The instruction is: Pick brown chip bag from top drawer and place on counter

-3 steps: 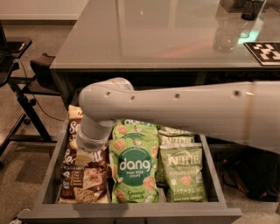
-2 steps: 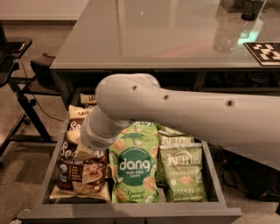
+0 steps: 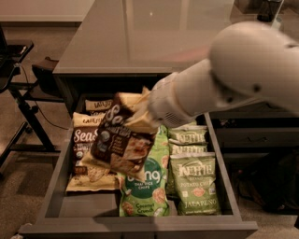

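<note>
My gripper [image 3: 140, 111] is shut on the top of a brown chip bag [image 3: 120, 140] and holds it tilted in the air above the open top drawer [image 3: 56, 177]. The white arm comes in from the upper right and hides the fingers. More brown chip bags [image 3: 85, 144] lie stacked in the drawer's left part. The counter [image 3: 140, 32] stretches behind and above the drawer.
A bright green dang bag [image 3: 142, 191] lies in the drawer's middle and pale green Kettle jalapeno bags [image 3: 195, 182] at its right. A black stand with legs [image 3: 23, 93] is on the floor at the left. A dark object [image 3: 268, 9] stands on the counter's far right.
The arm has risen and swung right, lifting a brown chip bag out of the drawer's left stack. The camera view has not moved.
</note>
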Controlling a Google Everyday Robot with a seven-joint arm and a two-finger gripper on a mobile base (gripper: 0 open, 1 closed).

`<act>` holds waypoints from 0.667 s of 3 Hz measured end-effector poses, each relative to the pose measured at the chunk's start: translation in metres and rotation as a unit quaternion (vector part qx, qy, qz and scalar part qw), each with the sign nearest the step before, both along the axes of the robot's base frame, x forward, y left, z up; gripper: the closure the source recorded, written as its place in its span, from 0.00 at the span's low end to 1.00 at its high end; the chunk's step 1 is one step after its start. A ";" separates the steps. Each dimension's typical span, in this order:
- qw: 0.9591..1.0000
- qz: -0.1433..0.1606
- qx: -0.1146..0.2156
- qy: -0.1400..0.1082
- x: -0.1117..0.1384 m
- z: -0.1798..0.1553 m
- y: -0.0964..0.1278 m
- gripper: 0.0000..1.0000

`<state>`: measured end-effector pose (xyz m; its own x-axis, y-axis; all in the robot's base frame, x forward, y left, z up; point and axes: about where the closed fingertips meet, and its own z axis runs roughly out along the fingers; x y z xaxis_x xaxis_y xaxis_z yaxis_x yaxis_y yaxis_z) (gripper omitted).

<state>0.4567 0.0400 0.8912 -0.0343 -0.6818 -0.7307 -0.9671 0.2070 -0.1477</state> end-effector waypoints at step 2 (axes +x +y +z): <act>0.994 -0.095 0.049 -0.034 0.011 0.091 -0.103 1.00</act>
